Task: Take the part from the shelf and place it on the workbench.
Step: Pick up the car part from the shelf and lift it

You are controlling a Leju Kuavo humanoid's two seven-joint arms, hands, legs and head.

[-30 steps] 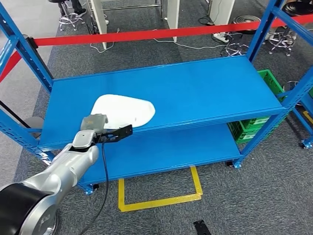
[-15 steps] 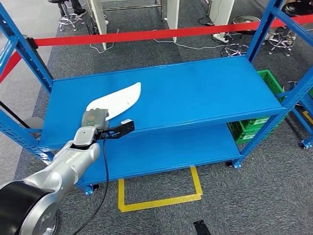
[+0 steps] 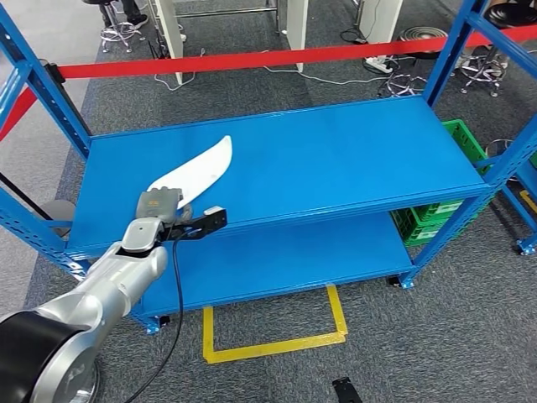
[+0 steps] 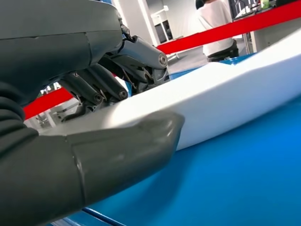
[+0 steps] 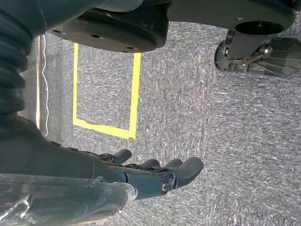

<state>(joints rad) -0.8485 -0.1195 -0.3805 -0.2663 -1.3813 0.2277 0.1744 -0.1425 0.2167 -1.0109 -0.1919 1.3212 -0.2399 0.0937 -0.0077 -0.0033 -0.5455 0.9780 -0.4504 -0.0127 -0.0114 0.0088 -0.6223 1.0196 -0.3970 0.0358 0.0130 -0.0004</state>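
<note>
The part is a flat white teardrop-shaped panel (image 3: 197,170), tilted up on edge above the top level of the blue shelf (image 3: 329,159). My left hand (image 3: 159,204) grips its near end at the shelf's front left. In the left wrist view the thick thumb (image 4: 117,155) lies under the white part (image 4: 230,94) and the dark fingers (image 4: 106,84) press on its other side. My right hand (image 5: 156,176) hangs beside my body over the carpet, fingers loosely extended, holding nothing.
A red barrier tape (image 3: 253,60) runs behind the shelf. A green crate (image 3: 443,218) stands under the shelf's right end. Yellow tape (image 3: 275,336) marks a square on the grey carpet in front. Blue uprights (image 3: 44,92) frame both ends of the shelf.
The white part lay flat on the shelf a second ago; my left hand has since tipped it up on edge and drawn it slightly left.
</note>
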